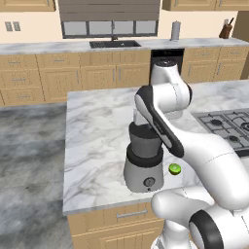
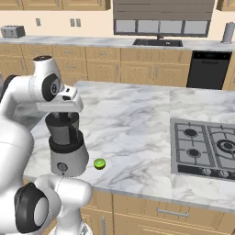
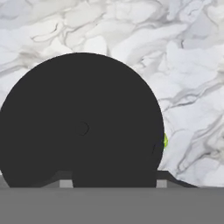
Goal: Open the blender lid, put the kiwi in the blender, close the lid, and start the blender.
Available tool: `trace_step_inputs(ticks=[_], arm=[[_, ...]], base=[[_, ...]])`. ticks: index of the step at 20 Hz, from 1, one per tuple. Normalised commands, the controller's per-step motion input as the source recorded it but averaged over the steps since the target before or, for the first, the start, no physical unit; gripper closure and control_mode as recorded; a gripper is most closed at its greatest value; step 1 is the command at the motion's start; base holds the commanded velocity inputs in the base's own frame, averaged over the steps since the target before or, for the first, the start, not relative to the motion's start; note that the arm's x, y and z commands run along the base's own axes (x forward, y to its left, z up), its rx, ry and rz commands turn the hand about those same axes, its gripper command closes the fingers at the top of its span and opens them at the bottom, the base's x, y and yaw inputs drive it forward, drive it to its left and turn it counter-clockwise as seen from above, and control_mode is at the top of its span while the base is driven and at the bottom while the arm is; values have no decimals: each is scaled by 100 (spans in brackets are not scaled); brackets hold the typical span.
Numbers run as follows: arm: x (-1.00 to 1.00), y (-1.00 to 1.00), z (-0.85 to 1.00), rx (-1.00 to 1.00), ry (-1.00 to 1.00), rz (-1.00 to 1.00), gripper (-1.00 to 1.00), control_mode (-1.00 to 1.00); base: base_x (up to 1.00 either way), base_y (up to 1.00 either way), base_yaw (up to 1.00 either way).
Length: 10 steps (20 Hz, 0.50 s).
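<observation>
The blender [image 1: 144,163] [image 2: 68,149] stands near the front edge of the marble island, its dark jar on a silver base with a round knob. Seen from straight above in the hand view, the blender lid [image 3: 78,109] is a wide black disc covering the jar. My gripper [image 3: 113,183] [image 2: 61,114] hangs straight down over it, both fingertips pressed against the sides of the lid's dark upright knob. The kiwi [image 1: 174,169] [image 2: 99,163] lies on the counter just right of the blender base, and in the hand view the kiwi [image 3: 165,141] peeks out past the lid's rim.
A gas hob [image 1: 228,127] [image 2: 206,147] is set into the island to the right. The island's front edge [image 1: 116,202] runs close to the blender base. A sink [image 1: 114,44] and cabinets line the far wall.
</observation>
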Motion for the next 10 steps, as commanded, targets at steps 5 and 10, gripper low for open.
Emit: trace_step_inputs(ticks=[5,10], arm=[[-11,-34,100,0,-24,0,100,-100],[-24,-80,71,7,-24,-2,100,-100]], base=[[0,0,0],[0,0,0]])
